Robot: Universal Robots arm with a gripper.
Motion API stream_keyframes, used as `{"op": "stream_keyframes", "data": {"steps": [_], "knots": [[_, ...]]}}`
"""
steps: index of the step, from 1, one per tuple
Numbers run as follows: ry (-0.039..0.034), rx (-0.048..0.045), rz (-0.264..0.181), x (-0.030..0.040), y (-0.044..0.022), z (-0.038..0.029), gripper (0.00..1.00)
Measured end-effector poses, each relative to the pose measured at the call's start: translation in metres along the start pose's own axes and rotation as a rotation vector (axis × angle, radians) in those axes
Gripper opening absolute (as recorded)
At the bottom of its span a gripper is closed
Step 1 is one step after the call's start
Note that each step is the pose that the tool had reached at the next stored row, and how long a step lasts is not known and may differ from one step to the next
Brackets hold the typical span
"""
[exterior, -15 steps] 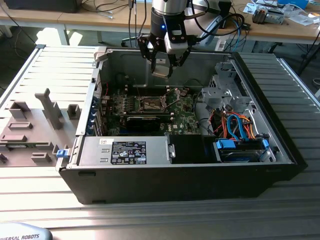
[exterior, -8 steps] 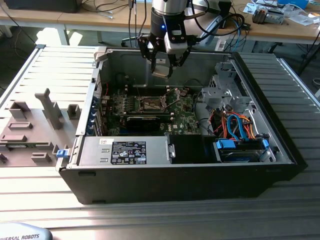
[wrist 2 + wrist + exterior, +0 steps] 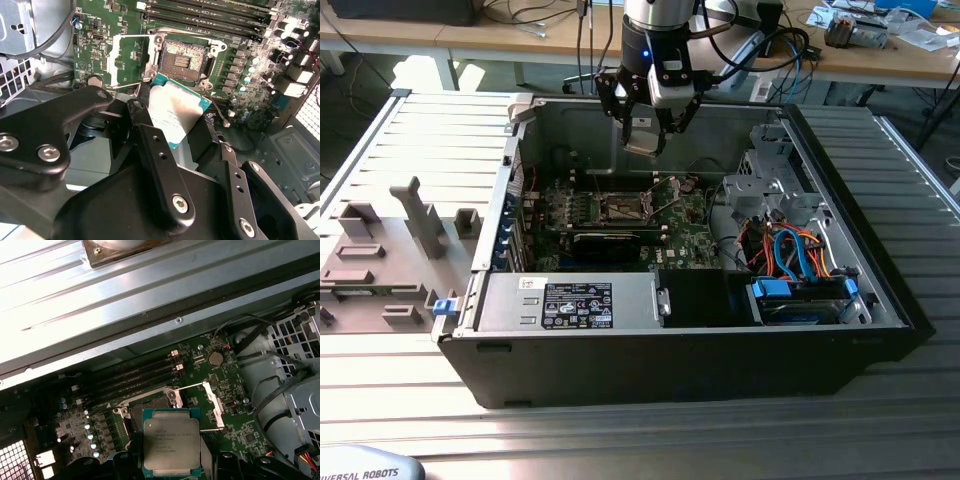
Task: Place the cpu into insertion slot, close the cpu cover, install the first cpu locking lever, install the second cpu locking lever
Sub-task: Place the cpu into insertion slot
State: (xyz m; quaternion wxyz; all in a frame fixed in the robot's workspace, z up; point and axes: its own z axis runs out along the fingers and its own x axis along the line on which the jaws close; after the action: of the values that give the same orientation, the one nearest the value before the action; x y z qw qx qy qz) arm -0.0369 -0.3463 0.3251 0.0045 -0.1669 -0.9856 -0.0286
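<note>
Above the open computer case (image 3: 620, 370), over its green motherboard (image 3: 685, 235) | gripper (image 3: 645, 140) hangs, fingers (image 3: 150, 145) clamped on two edges of the cpu (image 3: 172, 115) | cpu cover (image 3: 122, 60) beneath the gripper, swung open beside the bare socket (image 3: 182, 55) | cpu flat between the fingers, clear above the socket, silver top toward the wrist cameras

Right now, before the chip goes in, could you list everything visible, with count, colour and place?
cpu: one, silver-grey, above the motherboard near the socket
socket: one, dark, empty, on the motherboard
cpu cover: one, silvery, open beside the socket
motherboard: one, green, inside the case
case: one, black and grey, open, on the slatted table
cables: several, orange and blue, case's side at the exterior view's right
gripper: one, black, shut on the cpu
</note>
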Motion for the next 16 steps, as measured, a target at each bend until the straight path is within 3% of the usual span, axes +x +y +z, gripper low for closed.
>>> {"op": "stream_keyframes", "data": {"steps": [16], "knots": [[-0.0008, -0.0003, 0.014, 0.0, 0.0, 0.0, 0.54]]}}
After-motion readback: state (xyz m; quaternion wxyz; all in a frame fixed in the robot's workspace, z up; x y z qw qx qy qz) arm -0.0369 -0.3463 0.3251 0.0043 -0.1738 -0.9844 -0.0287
